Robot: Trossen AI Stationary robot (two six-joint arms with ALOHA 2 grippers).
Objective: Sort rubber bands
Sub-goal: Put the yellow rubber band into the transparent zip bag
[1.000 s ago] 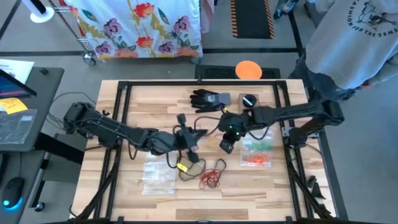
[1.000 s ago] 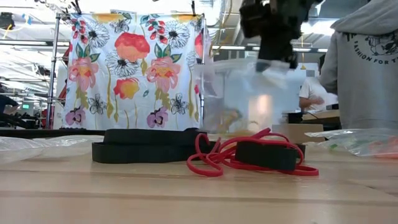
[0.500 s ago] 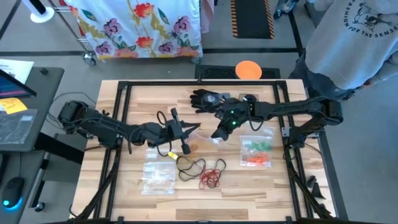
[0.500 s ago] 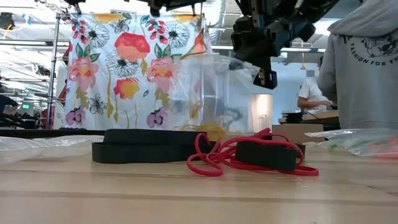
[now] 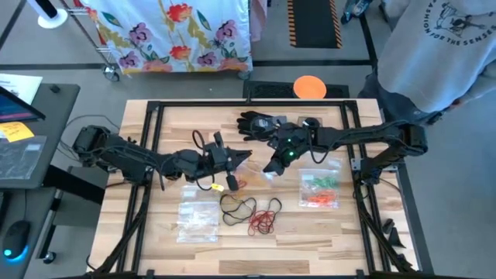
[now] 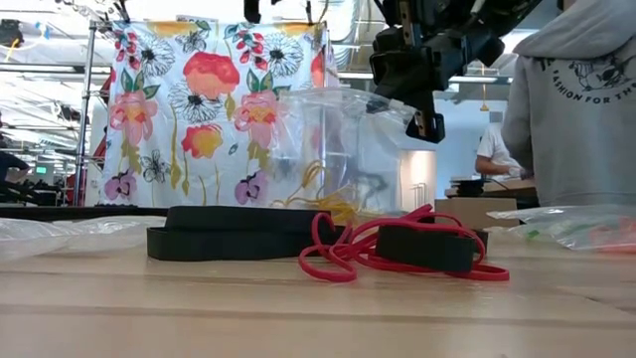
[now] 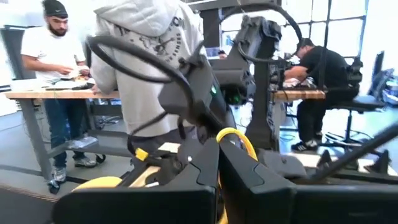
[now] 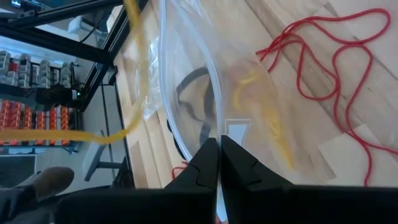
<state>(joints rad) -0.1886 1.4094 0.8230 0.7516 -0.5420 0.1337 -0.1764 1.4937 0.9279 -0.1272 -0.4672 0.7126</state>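
Behind the clear bag (image 6: 338, 149), yellow bands (image 6: 333, 204) seem blurred.

My two arms were dark, jointed tubes trailing black cables; the right arm (image 5: 364, 139) carried a small green light near its wrist (perhaps a status lamp), and the left arm (image 5: 139, 161) looked matte black throughout.

Overhead looks straight down; low looks level across the table (image 6: 298, 308); wrists sit close, all sharing it.
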